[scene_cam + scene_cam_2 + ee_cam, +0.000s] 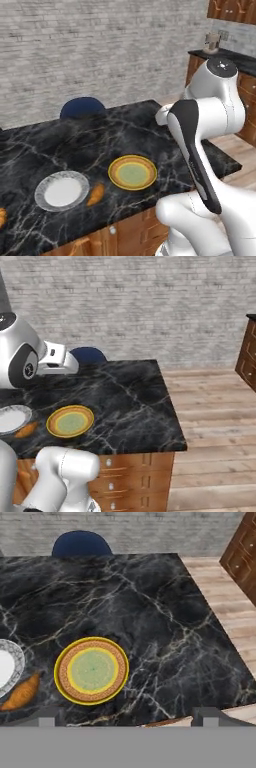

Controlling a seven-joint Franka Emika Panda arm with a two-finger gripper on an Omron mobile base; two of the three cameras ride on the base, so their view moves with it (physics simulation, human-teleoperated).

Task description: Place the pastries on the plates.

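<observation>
One pastry (21, 693) lies left of spread gripper (128, 716).

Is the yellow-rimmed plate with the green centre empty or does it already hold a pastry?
Empty. The yellow-rimmed plate shows a bare green centre; the golden-orange pastry lies on the black marble counter beside it.

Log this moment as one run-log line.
gripper: open, above counter | yellow-rimmed plate: bare | white plate: bare | pastry: on counter between plates | second pastry: on counter
</observation>
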